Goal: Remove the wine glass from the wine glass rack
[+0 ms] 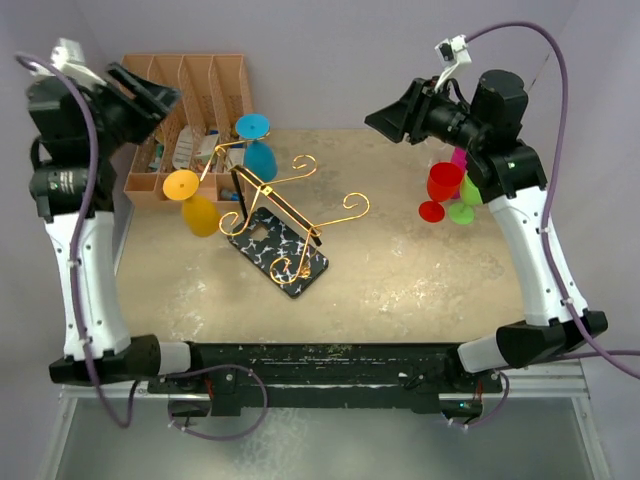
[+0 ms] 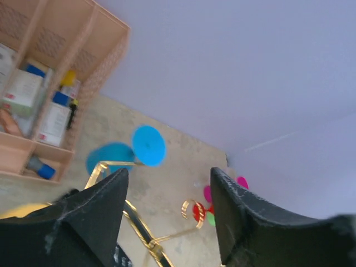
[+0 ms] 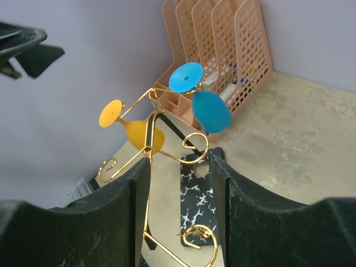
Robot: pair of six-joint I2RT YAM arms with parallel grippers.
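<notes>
Rack (image 1: 285, 250) mid-table with 2 glasses hanging on its left arms: blue glass (image 1: 260, 160) and yellow glass (image 1: 200, 215). Left gripper (image 1: 160, 95) raised left of blue glass, right gripper (image 1: 380, 118) well apart to the right. Both spread, empty.

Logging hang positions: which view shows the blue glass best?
Right wrist: the blue glass hangs upside down from the rack, whole and sharp. Top view shows it smaller; left wrist shows it blurred.
</notes>
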